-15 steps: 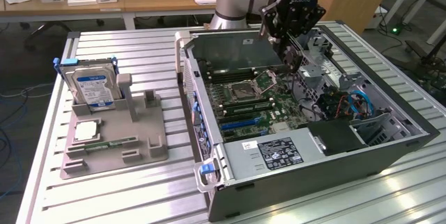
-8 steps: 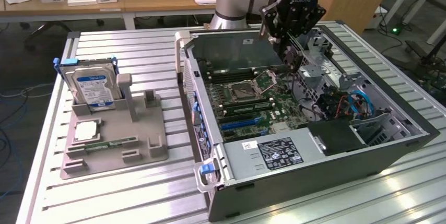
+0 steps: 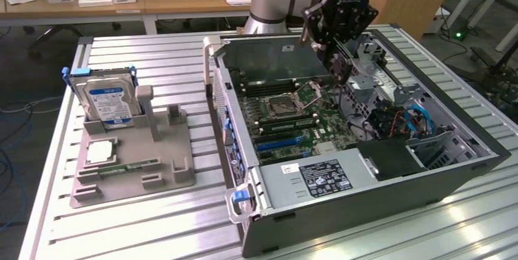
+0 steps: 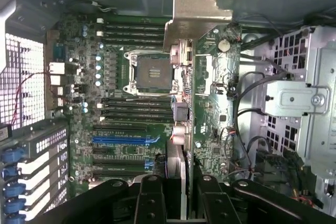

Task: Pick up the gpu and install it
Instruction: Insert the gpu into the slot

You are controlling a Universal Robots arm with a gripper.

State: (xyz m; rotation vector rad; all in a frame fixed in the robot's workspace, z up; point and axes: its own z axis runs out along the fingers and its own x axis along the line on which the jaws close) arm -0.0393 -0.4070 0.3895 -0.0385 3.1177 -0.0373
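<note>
The gripper (image 4: 177,184) is partly closed, clamping the gpu (image 4: 212,108) between its two dark fingers (image 4: 152,195). It holds the card edge-down over the motherboard (image 4: 121,119) inside the one open computer case (image 3: 356,199). The card seems clear of the board, though the angle makes that hard to judge. One pale bracket (image 4: 194,9) ends the card. The grey stand (image 3: 162,175) carries one hard drive (image 3: 107,101) and one memory stick (image 3: 125,167). The board shows one blue slot (image 4: 126,140) and one processor socket (image 4: 149,72).

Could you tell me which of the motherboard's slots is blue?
The long expansion slot, the only blue one; its neighbours and the memory slots by the CPU socket are black.
</note>
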